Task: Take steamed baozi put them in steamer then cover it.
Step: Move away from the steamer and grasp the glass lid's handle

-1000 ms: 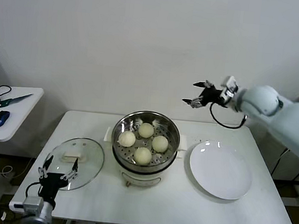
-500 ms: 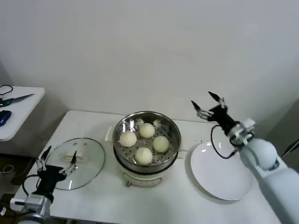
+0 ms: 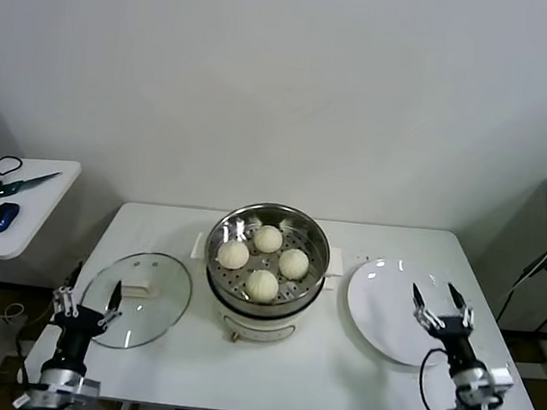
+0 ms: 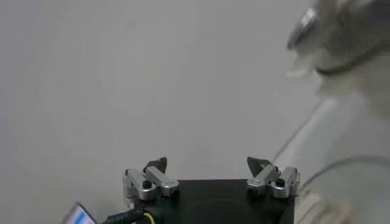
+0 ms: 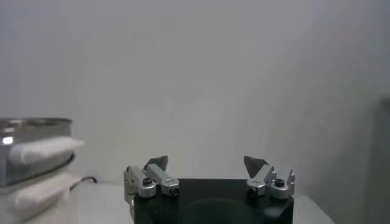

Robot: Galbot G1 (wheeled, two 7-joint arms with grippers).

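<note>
Several cream-white baozi [image 3: 262, 284] lie on the perforated tray inside the steel steamer [image 3: 262, 324] at the table's middle. The glass cover [image 3: 152, 312], with its cream handle [image 3: 134, 290], lies flat on the table to the left of the steamer. My left gripper [image 3: 88, 294] [image 4: 207, 164] is raised at the table's front left, just beside the cover's near edge, open and empty. My right gripper [image 3: 434, 296] [image 5: 206, 162] is raised at the front right, in front of the white plate [image 3: 384, 313], also open and empty. In the right wrist view the steamer [image 5: 33, 152] shows off to one side.
A white side table [image 3: 11, 209] at the far left carries a mouse, scissors and cables. The white wall stands close behind the main table. A blurred part of the steamer [image 4: 341, 36] shows in the left wrist view.
My right arm has swung down from high behind the plate to above the table's front right. My left gripper has drifted a little left and up. Both stay open.
</note>
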